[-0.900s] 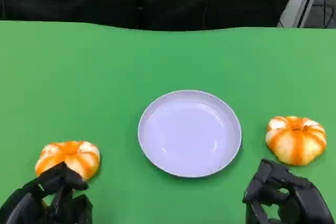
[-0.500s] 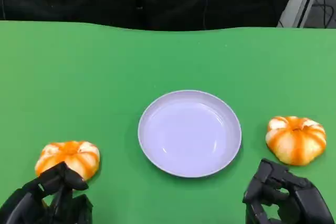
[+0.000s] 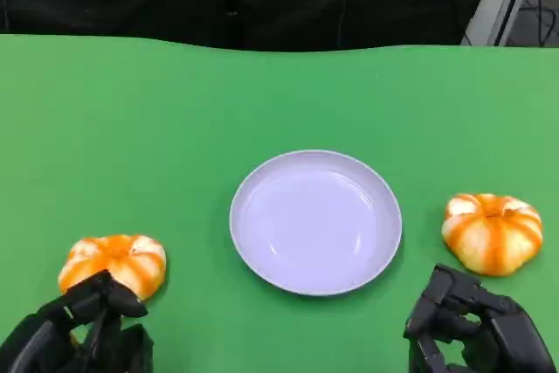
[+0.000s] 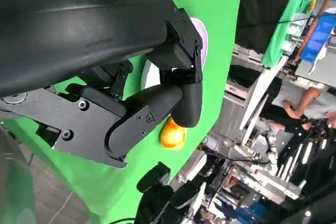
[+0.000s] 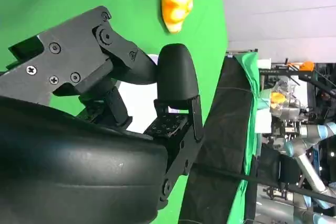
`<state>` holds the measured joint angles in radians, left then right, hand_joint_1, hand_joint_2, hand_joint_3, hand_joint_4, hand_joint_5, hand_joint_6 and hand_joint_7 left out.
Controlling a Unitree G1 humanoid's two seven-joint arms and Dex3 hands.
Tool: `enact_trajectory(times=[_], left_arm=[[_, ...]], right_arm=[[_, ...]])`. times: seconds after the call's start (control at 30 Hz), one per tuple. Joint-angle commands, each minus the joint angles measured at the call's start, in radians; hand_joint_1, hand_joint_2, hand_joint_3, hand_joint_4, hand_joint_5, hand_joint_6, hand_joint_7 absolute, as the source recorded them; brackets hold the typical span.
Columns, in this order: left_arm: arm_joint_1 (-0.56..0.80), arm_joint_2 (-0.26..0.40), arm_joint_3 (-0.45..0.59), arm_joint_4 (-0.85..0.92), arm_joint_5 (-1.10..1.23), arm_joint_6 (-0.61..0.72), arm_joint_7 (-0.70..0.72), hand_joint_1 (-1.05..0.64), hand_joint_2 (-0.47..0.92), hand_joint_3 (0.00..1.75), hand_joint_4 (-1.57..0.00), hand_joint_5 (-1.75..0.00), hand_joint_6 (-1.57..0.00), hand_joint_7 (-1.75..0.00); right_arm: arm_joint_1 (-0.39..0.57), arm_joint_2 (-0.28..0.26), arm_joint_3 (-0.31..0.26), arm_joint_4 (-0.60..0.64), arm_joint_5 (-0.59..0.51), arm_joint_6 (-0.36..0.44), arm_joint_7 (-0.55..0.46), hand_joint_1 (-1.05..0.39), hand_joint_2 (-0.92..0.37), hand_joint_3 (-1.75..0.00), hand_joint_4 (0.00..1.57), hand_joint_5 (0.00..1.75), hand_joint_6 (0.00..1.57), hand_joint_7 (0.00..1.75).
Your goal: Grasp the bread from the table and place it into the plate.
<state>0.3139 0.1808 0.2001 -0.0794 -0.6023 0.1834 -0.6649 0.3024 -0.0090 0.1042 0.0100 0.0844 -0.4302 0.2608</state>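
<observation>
- Two bread rolls, one plate and both hands are shown upon a green desk, which is the largest item and carries all the others.
- Plate: a pale, shallow, round dish is seen at the centre of the desk, between the two rolls, with nothing in it; the task is therefore judged not yet begun in effect.
- Right bread: a lobed, orange-and-cream roll is seen resting on the desk just beyond the right hand and well apart from the plate rim.
- Left bread: a like roll is seen on the desk at the near left, partly overlapped by the left hand; whether it is touched cannot be told.
- Handling, by judgement: each roll is expected to be light, soft and easily dented, not slippery. It is best taken from above across its widest part, with fingers set in the grooves on opposite sides and only gentle pressure applied.
- Left hand: the fingers are seen loosely curled with a gap between them, and nothing is held.
- Right hand: the fingers are seen bent inward with nothing between them; the bread is not held.
</observation>
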Motion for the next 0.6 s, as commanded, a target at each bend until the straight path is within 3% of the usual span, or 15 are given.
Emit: enact_trajectory(times=[0.03, 0.1, 0.13, 0.2, 0.33, 0.47, 0.6], left_arm=[[0.018, 0.006, -0.01, 0.001, 0.16, -0.176, 0.047, -0.14, 0.67, 0.87, -0.73, -1.39, -0.74, -1.27], [0.022, 0.015, -0.023, 0.019, 0.264, -0.304, 0.055, -0.29, 0.82, 0.43, -0.65, -0.65, -0.8, -0.51], [0.022, 0.028, -0.032, 0.034, 0.325, -0.37, 0.065, -0.32, 0.87, 0.31, -0.65, -0.48, -0.82, -0.34], [0.022, 0.061, -0.045, 0.061, 0.465, -0.503, 0.104, -0.54, 0.91, 0.25, -0.4, -0.14, -0.61, -0.08], [0.025, 0.071, -0.054, 0.111, 0.587, -0.666, 0.179, -0.68, 0.92, 0.3, -0.16, -0.01, -0.4, 0.0], [0.036, 0.061, -0.055, 0.127, 0.688, -0.746, 0.29, -0.78, 0.92, 0.33, -0.1, 0.0, -0.37, 0.0], [0.012, 0.071, -0.019, 0.155, 0.993, -0.933, 0.557, -0.82, 0.92, 0.36, -0.01, 0.0, -0.32, 0.0]], right_arm=[[0.005, -0.017, -0.007, -0.01, 0.01, -0.003, 0.004, -0.13, -0.63, -1.09, 0.81, 1.75, 0.76, 1.52], [0.004, -0.018, -0.007, -0.008, 0.009, -0.008, 0.006, -0.14, -0.63, -1.09, 0.81, 1.75, 0.76, 1.52], [0.006, -0.017, -0.007, -0.011, 0.008, -0.004, 0.004, -0.14, -0.63, -1.09, 0.81, 1.75, 0.76, 1.52], [0.006, -0.015, -0.007, -0.011, 0.007, -0.003, 0.002, -0.13, -0.63, -1.09, 0.81, 1.75, 0.76, 1.53], [0.006, -0.014, -0.006, -0.01, 0.016, -0.001, 0.007, -0.13, -0.63, -1.08, 0.8, 1.75, 0.76, 1.53], [0.006, -0.014, -0.007, -0.009, 0.015, -0.001, 0.007, -0.14, -0.63, -1.08, 0.8, 1.75, 0.76, 1.53], [-0.003, -0.016, -0.008, 0.001, -0.004, -0.012, -0.003, -0.13, -0.63, -1.09, 0.8, 1.75, 0.76, 1.52]])
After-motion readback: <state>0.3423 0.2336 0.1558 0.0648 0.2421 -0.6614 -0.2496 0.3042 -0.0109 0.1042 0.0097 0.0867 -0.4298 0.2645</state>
